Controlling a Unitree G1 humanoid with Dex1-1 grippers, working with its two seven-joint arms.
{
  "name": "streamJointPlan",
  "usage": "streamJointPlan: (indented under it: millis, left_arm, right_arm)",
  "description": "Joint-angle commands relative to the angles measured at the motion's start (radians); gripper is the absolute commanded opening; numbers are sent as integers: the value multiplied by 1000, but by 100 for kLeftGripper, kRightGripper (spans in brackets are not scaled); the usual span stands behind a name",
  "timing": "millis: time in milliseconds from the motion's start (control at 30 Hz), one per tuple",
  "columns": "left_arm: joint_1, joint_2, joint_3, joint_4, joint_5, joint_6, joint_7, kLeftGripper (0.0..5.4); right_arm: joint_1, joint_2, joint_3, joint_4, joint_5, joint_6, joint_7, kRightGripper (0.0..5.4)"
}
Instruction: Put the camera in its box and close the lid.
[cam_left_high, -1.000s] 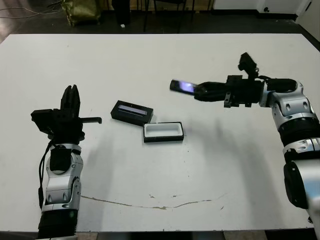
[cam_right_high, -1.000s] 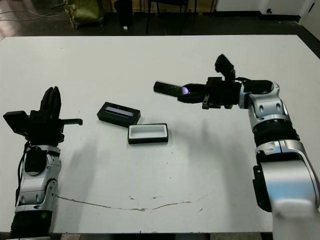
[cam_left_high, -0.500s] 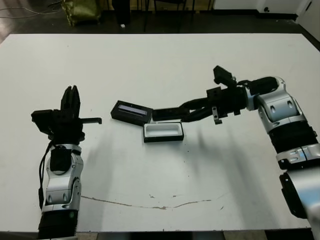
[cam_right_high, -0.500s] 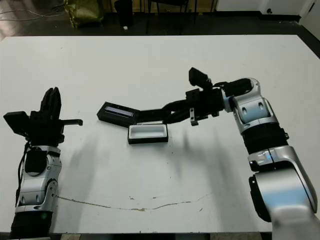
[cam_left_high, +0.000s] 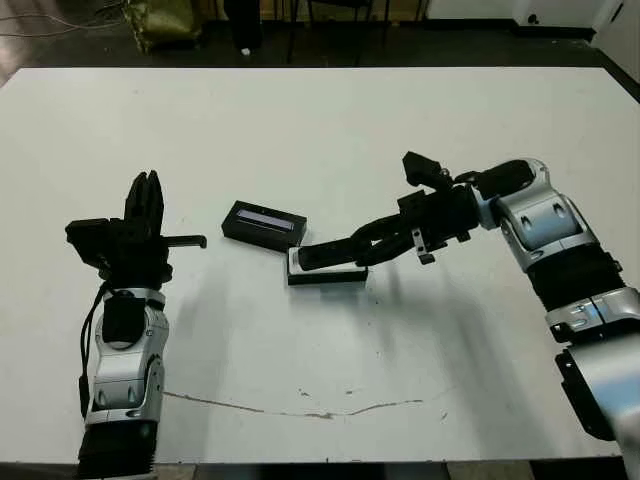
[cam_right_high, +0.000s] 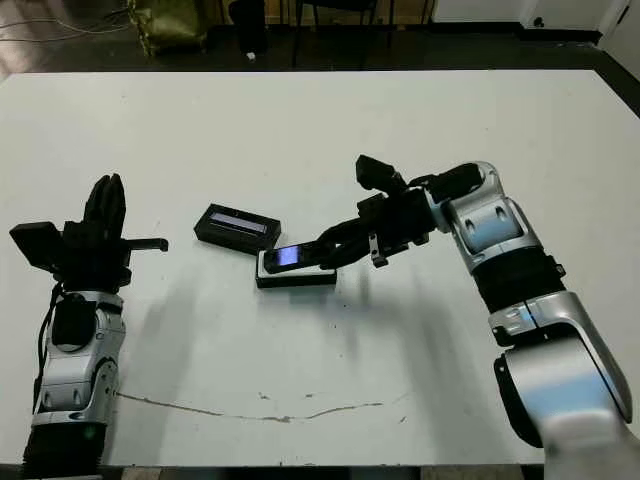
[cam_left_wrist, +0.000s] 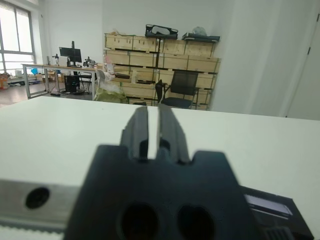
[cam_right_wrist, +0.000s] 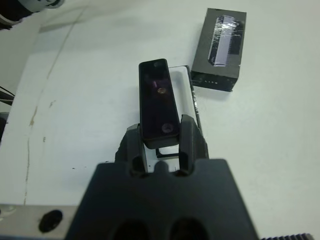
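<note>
My right gripper (cam_left_high: 360, 246) is shut on the camera (cam_left_high: 322, 256), a slim black bar with a bluish screen patch (cam_right_high: 287, 257). It holds the camera tilted low over the box (cam_left_high: 330, 277), reaching in from the right. In the right wrist view the camera (cam_right_wrist: 159, 100) lies lengthwise over the white-lined box (cam_right_wrist: 193, 104) and hides most of it. Whether the camera touches the lining I cannot tell. The lid (cam_left_high: 264, 221), black with a pale stripe, lies flat just behind and left of the box. My left gripper (cam_left_high: 143, 195) points forward, about level, at the left, shut and holding nothing.
The white table (cam_left_high: 420, 110) stretches wide around the box. A thin brown crack line (cam_left_high: 330, 411) runs near its front edge. Beyond the far edge are a dark floor, chair legs and an olive bag (cam_left_high: 165, 20).
My right gripper has carried the camera down and to the left, from raised above the table to low over the box. The left arm, box and lid have stayed put.
</note>
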Motion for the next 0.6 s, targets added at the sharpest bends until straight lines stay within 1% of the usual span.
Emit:
streamJointPlan:
  millis: [33,200,333,400,533,600]
  left_arm:
    - [22,2,0,5,0,16,1,0]
    - [22,-2,0,5,1,20,7,0]
    - [28,-2,-4,2,11,13,11,0]
    - [29,-6,-4,-1,4,16,12,0]
    - [29,-4,-6,-2,6,17,12,0]
    - [30,-6,-6,-5,3,21,13,0]
  right_arm:
    - [-21,7,8,36,-24,-20,-13,7]
    - [-28,14,2,68,-33,-39,-21,7]
    - [-14,15,-1,60,-34,-83,-24,7]
    - [-10,16,-3,59,-33,-95,-25,7]
    - [-12,22,-1,69,-31,-78,-17,7]
    - [-9,23,4,68,-35,-88,-15,7]
